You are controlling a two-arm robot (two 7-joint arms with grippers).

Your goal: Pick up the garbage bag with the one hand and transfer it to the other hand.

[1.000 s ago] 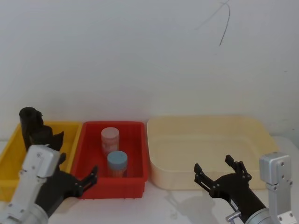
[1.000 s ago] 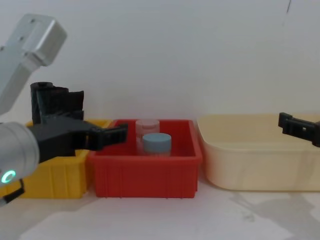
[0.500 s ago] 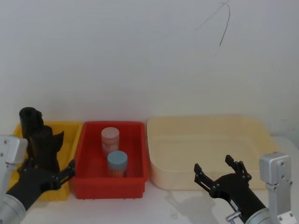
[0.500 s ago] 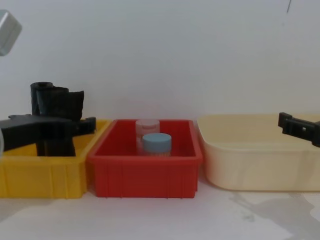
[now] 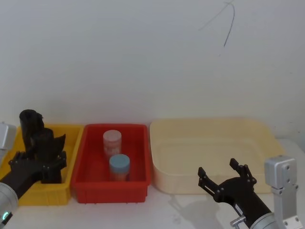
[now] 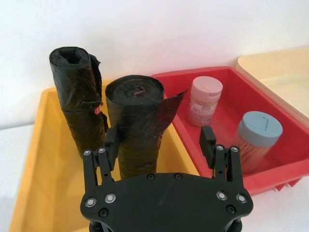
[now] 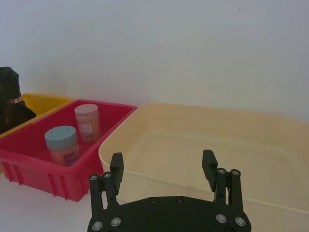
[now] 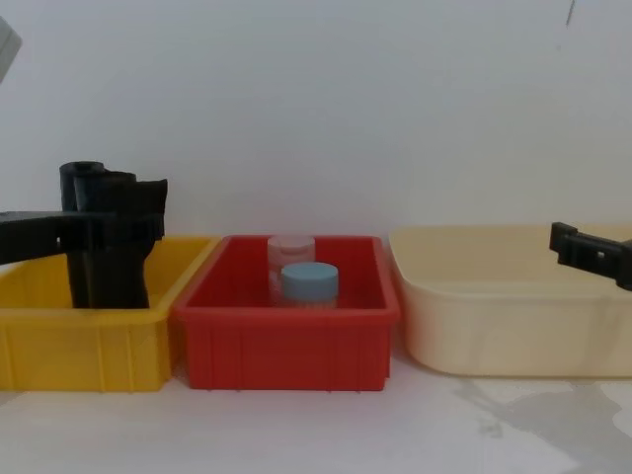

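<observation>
Two black rolls stand in the yellow bin (image 5: 28, 195). The garbage bag (image 6: 137, 121) is the nearer one, with a loose ragged flap; I also see the garbage bag (image 5: 46, 149) from the head and the garbage bag (image 8: 111, 272) from the chest. Behind it stands the roll with a red mark (image 6: 77, 96). My left gripper (image 6: 159, 140) is open, one finger on each side of the garbage bag without closing on it; this left gripper (image 5: 39, 163) hovers over the yellow bin. The right gripper (image 5: 219, 171) waits open in front of the cream tub, holding nothing.
A red bin (image 5: 138, 191) in the middle holds a pink-lidded jar (image 5: 112, 140) and a blue-lidded jar (image 5: 119, 164). A large cream tub (image 5: 267, 138) sits to the right. A white wall runs close behind all three containers.
My left gripper has swung left from in front of the red bin to the yellow bin and now straddles the nearer roll. The right arm has not moved.
</observation>
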